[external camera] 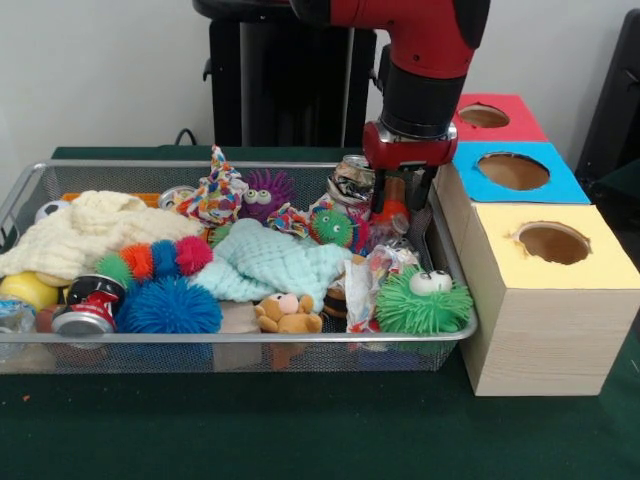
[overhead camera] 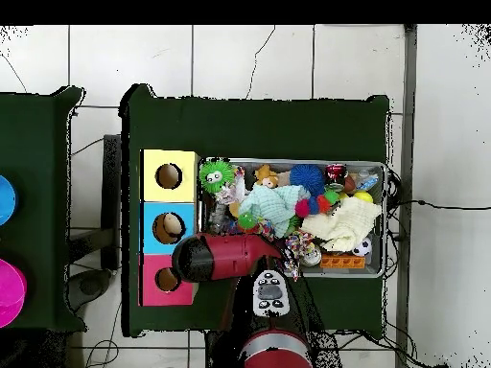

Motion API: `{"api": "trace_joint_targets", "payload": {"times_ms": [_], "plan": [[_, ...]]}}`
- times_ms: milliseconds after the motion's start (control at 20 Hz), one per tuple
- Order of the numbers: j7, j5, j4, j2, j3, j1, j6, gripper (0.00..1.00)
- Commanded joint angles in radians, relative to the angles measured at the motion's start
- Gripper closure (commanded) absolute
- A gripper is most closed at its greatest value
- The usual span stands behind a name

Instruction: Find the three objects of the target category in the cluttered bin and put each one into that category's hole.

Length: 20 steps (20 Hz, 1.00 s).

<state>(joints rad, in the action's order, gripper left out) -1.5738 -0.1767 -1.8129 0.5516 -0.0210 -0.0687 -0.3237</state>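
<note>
Your red-black end effector (external camera: 392, 205) is lowered into silver wire-mesh bin (external camera: 240, 340) near the boxes; grip state unclear. Clear bottle (external camera: 14, 316) lies at opposite end. Next: grasp one, carry to red-faced hole (external camera: 484, 116).

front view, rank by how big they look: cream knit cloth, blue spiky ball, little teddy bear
1. cream knit cloth
2. blue spiky ball
3. little teddy bear
The ball and teddy lie toward the tray's near side, the cloth farther back, so nearness hardly skews it.

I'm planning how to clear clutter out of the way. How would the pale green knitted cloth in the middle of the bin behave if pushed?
The pale green cloth lies draped and folded, so it likely bunches rather than slides. It looks soft and light, and may drag the small teddy touching its edge.
</note>
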Motion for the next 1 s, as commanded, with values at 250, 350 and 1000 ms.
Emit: {"api": "trace_joint_targets", "payload": {"times_ms": [250,350,1000], "plan": [[-0.233,0.037,-0.055,-0.117,0.018,-0.008,0.136,0.0],[-0.229,0.032,-0.047,-0.141,0.018,-0.014,0.172,0.0],[-0.224,0.022,-0.033,-0.215,0.014,-0.012,0.445,0.0]]}}
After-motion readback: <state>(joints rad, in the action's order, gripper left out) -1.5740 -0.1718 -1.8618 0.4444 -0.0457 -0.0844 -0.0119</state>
